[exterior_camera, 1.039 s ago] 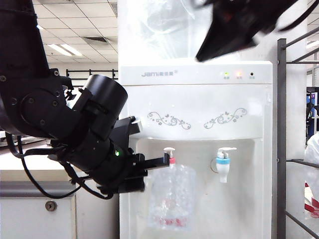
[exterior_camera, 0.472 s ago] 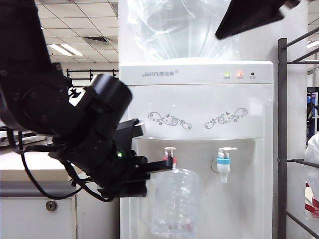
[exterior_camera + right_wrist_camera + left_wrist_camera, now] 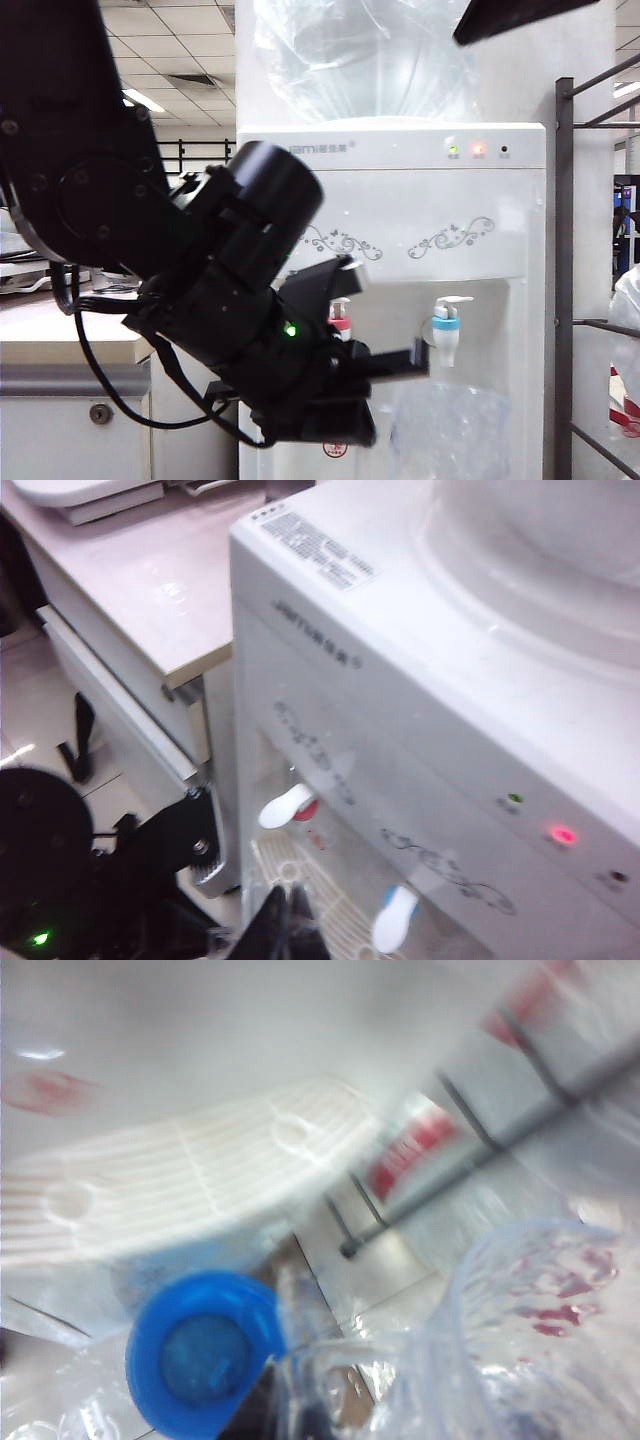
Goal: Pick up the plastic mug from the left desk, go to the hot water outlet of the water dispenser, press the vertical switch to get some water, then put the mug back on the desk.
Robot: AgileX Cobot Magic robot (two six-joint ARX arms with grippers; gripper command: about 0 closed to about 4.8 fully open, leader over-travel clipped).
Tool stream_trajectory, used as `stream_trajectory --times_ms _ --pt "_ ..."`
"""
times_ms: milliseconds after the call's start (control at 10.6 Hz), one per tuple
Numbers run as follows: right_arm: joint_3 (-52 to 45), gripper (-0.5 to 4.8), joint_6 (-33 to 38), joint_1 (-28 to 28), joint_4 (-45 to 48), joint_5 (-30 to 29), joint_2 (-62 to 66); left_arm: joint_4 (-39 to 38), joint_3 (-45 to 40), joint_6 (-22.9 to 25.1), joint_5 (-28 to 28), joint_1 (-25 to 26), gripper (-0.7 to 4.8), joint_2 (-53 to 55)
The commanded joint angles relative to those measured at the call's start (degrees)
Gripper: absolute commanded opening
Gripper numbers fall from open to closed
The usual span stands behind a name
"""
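The clear dimpled plastic mug [image 3: 452, 432] hangs low in front of the water dispenser [image 3: 400, 200], below the blue-collared tap [image 3: 446, 326]. My left gripper [image 3: 415, 362] reaches in from the left, shut on the mug by its near side. In the left wrist view the mug [image 3: 520, 1330] fills one side, next to a round blue thing on the floor seen from above. The hot water outlet [image 3: 340, 322] with its red collar and white vertical switch [image 3: 340, 302] shows just above the left gripper's fingers. My right gripper [image 3: 288, 930] is shut and empty, high above the taps [image 3: 290, 806].
The left desk [image 3: 60, 345] with its round lock [image 3: 100, 412] stands left of the dispenser. A grey metal rack [image 3: 568, 280] stands to the right. The big clear bottle [image 3: 350, 60] tops the dispenser. The white drip tray [image 3: 200, 1180] lies under the taps.
My left arm has swung right and lower with the mug, from under the red-collared tap to below the blue-collared one. The right arm has drawn up and away at the top right.
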Motion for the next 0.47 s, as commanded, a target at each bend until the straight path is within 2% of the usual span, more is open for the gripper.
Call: stream_trajectory --times_ms 94,283,472 --pt "0.3 -0.02 0.0 -0.9 0.1 2.0 -2.1 1.2 0.4 -1.9 -1.7 -1.0 -0.07 -2.4" --pt "0.3 -0.01 0.0 -2.4 -2.5 2.4 -6.2 -2.6 0.3 -1.0 -2.6 -1.5 -0.07 -8.4" --pt "0.3 -0.02 0.0 -4.2 -2.4 2.3 -9.0 -4.9 0.3 2.8 -5.2 -1.5 -0.07 -14.4"
